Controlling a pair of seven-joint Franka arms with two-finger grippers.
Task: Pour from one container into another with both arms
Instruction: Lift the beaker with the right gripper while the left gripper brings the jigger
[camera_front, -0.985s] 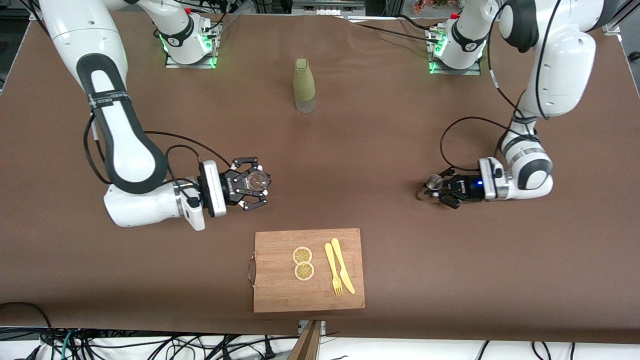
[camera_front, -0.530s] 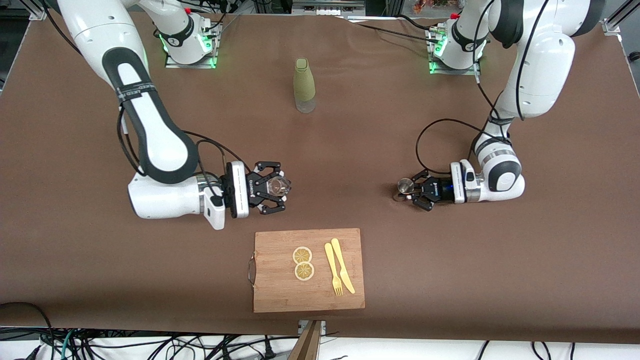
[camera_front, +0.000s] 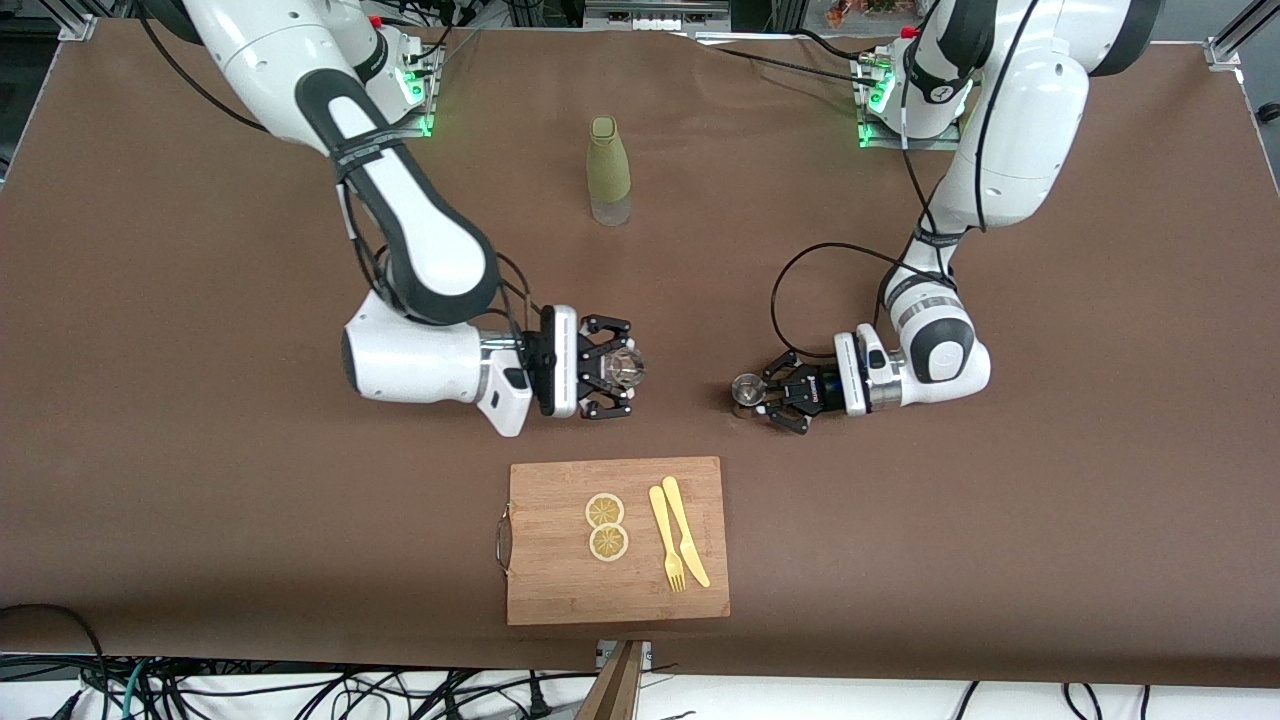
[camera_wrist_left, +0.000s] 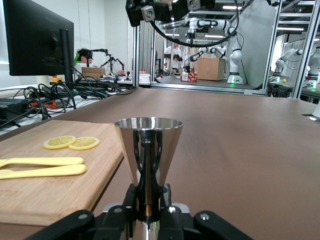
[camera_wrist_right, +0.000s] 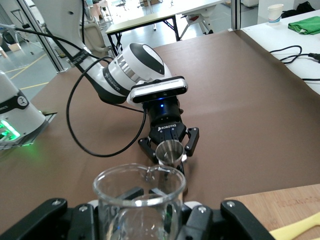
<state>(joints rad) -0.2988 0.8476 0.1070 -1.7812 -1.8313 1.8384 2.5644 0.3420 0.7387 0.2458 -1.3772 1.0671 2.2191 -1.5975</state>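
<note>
The right gripper (camera_front: 622, 369) is clamped on a clear glass beaker (camera_wrist_right: 139, 197), above the brown table (camera_front: 200, 480) near the bamboo cutting board (camera_front: 617, 590). The left gripper (camera_front: 768, 395) grips a small conical steel measuring cup (camera_wrist_left: 148, 147), also near that board, facing the beaker.

Both arms close in on each other over the tabletop (camera_front: 200, 300). The right gripper (camera_front: 612, 368), jaws clamped on the clear glass beaker (camera_front: 626, 368), is now much farther toward the left arm's end than 1 second ago. The left gripper (camera_front: 775, 393), gripping the steel jigger (camera_front: 745, 387), travels the opposite way, so the gap between the 2 vessels is far narrower.
</note>
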